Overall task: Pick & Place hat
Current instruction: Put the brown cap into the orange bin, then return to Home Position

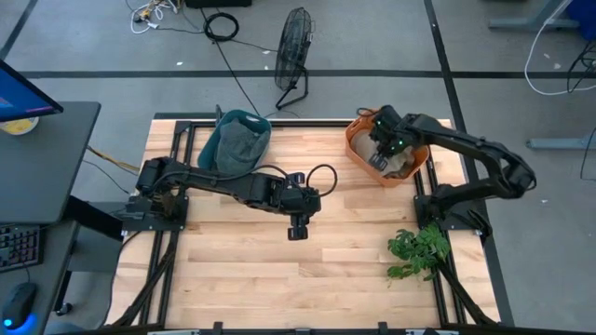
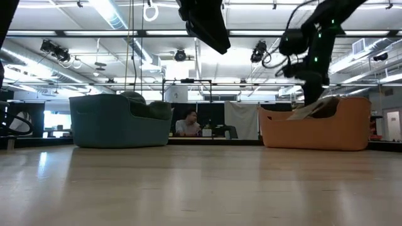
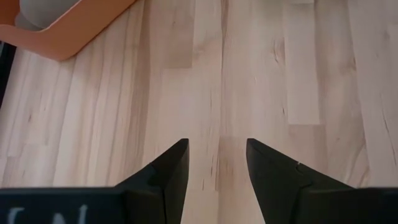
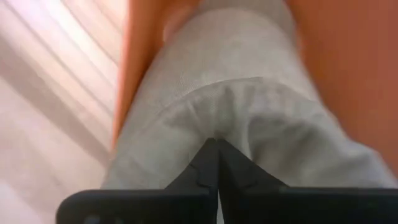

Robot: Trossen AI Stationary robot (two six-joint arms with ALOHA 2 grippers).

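1. Right end effector (image 1: 379,154) down inside orange bin (image 1: 358,147) at far right of tabletop (image 1: 242,270); fingers (image 4: 208,165) pressed together w/ no gap, tips against grey hat (image 4: 249,118). Cannot tell if fabric is actually pinched.
2. Hat lies in orange bin, pale fabric filling most of right wrist view; edge pokes above bin rim in low view (image 2: 314,108).
3. Left end effector (image 1: 297,230) hangs over mid tabletop, well apart from both bins; fingers (image 3: 171,171) parted w/ bare wood between, holding nothing.
4. Teal bin (image 1: 235,140) at far left of tabletop, grey-green cloth inside.
5. Green plant sprig (image 1: 416,251) on right side nr front edge.
6. Person (image 2: 186,124) seated in room beyond, seen btwn bins in low view.
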